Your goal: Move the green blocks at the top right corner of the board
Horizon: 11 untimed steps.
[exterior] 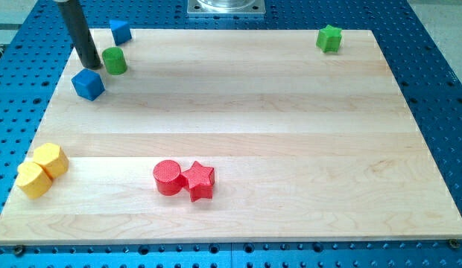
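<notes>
1. Nearest the view's bottom, a red cylinder [167, 177] touches a red star block [199, 180]; at the bottom left two yellow blocks [42, 170] sit together. All look like matte plastic with smooth tops, well clear of any likely path.
2. The wooden board [238, 126] is pale, smooth and planked, so blocks likely slide easily and may overshoot.
3. Far left, my tip [92, 65] rests just left of the green cylinder [114, 60]. There are no jaws, only a plain dark rod.
4. A blue cube [88, 83] sits just below my tip and another blue block [120, 31] above: a skewed push could drag either along, and the round cylinder may roll off my tip.
5. The green star block [329, 38] already sits at the top right corner.
</notes>
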Each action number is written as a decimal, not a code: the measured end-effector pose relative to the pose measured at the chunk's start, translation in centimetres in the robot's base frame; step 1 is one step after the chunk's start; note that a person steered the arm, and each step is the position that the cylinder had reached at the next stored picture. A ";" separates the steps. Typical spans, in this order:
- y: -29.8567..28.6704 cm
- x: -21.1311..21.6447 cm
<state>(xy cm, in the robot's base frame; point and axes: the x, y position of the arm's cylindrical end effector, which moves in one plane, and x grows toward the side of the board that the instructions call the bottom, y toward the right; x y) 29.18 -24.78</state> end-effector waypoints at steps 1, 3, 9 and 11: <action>-0.4 0.0; 4.6 1.7; 32.2 -2.1; 35.3 -2.1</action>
